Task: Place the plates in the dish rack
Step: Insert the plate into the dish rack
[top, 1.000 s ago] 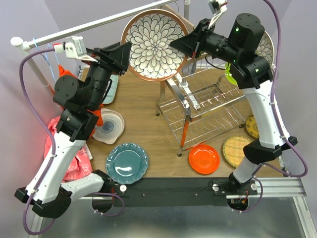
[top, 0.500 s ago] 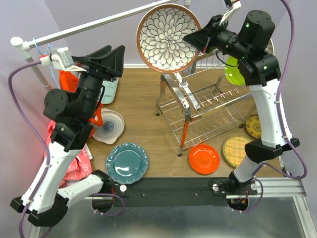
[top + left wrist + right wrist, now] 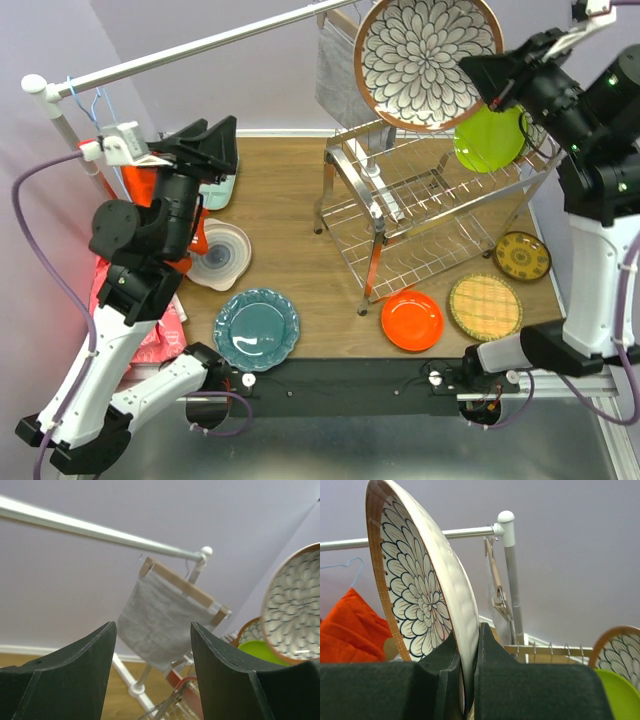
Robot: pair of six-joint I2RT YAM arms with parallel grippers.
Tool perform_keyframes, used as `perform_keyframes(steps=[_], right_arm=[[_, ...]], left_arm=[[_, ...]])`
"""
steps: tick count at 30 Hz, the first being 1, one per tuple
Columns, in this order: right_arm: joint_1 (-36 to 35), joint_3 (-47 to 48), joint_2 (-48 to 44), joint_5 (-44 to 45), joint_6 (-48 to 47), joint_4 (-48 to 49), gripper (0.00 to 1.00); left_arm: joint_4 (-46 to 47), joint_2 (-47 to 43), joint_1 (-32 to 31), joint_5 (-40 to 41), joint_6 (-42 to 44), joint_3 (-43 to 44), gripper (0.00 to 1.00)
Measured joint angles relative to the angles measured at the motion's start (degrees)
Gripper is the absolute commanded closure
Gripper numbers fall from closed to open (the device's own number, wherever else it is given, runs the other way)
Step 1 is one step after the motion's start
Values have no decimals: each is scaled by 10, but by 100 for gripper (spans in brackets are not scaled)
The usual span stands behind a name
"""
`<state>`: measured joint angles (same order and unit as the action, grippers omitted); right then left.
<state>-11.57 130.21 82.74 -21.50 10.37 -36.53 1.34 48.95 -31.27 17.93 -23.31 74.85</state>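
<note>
Clearly the step in hand is slotting a plate, and it falls to the right arm. Nearer, over the tabletop's left edge, the left claw point(image 3: 151, 630) stands wide with nothing between its fingers; it is best kept out of the way. Farther back, the right claw point(image 3: 467, 640) pinches the rim of a brown-rimmed floral plate point(image 3: 428, 63), held on edge high over the far side of the dish rack point(image 3: 420, 220). To do this well, I judge the plate should come down edge-first into a free gap between prongs beside the lime green plate point(image 3: 490, 140) standing in the rack, and be released only once the wires bear it. So narrow a rim pinch could let it swing.

On the wooden tabletop point(image 3: 290, 220), the teal plate point(image 3: 256, 328), orange plate point(image 3: 411, 319) and yellow woven plate point(image 3: 484, 305) lie along the near edge. The white-grey swirl plate point(image 3: 218, 254) lies by the left edge, the dark-yellow patterned plate point(image 3: 521, 255) by the right. Beyond, a grey cloth point(image 3: 160, 615) hangs from a white rail point(image 3: 200, 45) before a lilac wall.
</note>
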Motion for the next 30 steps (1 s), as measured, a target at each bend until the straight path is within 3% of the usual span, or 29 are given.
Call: perform_keyframes(steps=[8,19,30], right_arm=[[27,-87,-95,85,-91,-6,99],[78,-164,-115,208,-188,-20,99],[86,-210,-129,254,-244,-34,99]], left_arm=[[-45,-7,0,22,-5,-79,30],[-54,-16,26,26,-14,-110,29],[-53,-17,77,-10,-29,-140,29]])
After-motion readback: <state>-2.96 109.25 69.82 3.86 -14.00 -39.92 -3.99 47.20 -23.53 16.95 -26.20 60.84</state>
